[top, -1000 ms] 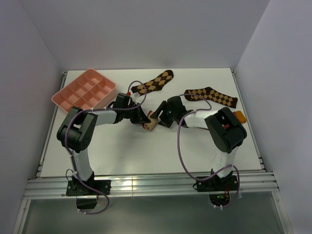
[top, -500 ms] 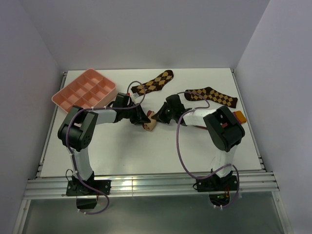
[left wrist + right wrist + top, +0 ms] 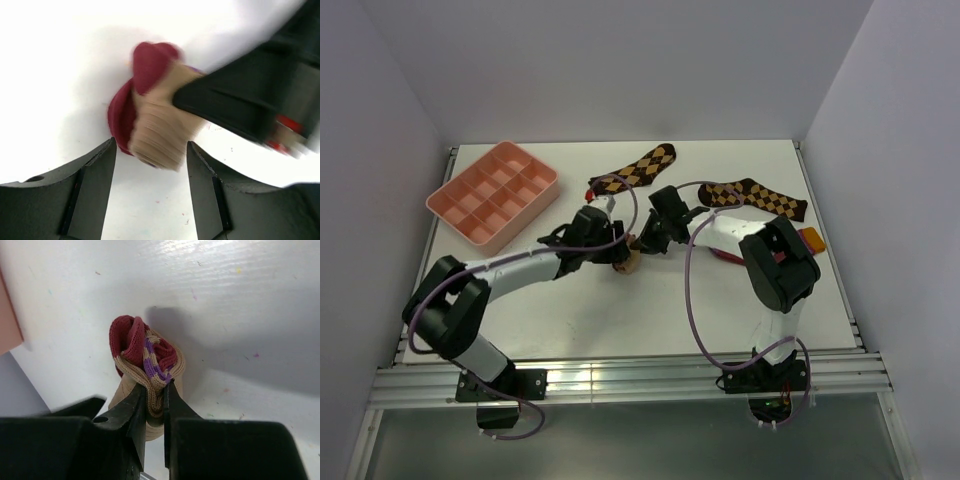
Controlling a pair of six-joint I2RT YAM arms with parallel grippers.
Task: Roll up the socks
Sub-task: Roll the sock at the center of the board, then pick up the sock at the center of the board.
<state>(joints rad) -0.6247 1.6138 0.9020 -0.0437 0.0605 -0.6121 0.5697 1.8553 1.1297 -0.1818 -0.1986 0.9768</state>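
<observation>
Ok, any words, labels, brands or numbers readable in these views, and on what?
None can be read.
The sock roll, argyle socks and pink tray carry no text.
A red mark on the right claw, seen from the left wrist, is too blurred to tell whether it is lettering.

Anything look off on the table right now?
Yes: the crimson sock lies mostly hidden under the right arm, apart from the tan roll that the right gripper pinches.

no legible text, labels or numbers
</observation>
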